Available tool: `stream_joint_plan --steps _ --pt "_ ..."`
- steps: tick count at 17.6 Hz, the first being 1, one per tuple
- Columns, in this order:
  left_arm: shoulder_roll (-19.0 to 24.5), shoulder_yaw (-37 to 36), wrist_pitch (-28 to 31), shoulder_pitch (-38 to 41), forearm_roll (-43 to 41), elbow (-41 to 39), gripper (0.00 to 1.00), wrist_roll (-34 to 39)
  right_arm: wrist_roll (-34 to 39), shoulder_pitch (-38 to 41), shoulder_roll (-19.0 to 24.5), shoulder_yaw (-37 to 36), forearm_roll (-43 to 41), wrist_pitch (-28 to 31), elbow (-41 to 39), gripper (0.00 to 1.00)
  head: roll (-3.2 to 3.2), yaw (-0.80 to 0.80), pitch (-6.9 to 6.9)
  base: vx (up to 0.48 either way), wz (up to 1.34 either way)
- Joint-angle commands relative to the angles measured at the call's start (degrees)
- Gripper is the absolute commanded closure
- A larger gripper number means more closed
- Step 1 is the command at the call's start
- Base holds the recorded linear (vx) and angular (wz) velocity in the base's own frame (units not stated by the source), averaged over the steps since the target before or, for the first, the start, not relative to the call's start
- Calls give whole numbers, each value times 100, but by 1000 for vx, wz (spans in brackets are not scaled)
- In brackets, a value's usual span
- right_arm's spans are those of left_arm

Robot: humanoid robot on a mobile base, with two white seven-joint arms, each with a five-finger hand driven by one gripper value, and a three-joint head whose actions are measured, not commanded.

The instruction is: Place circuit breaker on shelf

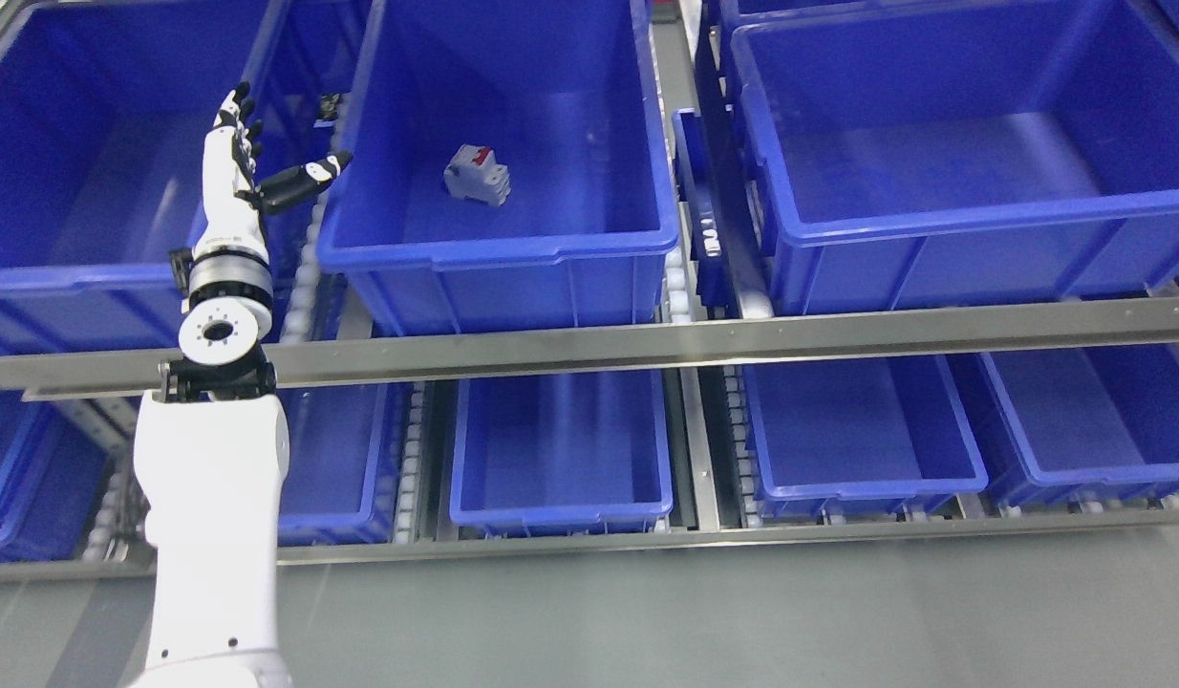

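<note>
A white circuit breaker [477,175] with a red switch lies on the floor of the middle blue bin [499,253] on the upper shelf. My left hand [255,158] is raised to the left of that bin, above the gap beside it. Its fingers are spread and the thumb points right toward the bin's left wall. It holds nothing and is apart from the breaker. The white left forearm [212,478] comes up from the bottom left. My right arm does not show.
Large blue bins stand at the upper left [83,191] and upper right [962,162]. A metal shelf rail [704,339] crosses the middle. Smaller blue bins [561,449] sit on the lower shelf. Grey floor lies below.
</note>
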Motion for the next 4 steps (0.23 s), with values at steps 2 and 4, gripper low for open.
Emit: stream_joint_plan --steps 2,4 --pt "-63 -443 8 899 345 -2335 0 -5 -21 -1 -100 114 1 -196 0 0 0 0 0 -270 220" --pt "-63 -549 8 899 345 -2335 0 -5 -29 -1 -100 114 1 -205 0 0 0 0 0 -266 183"
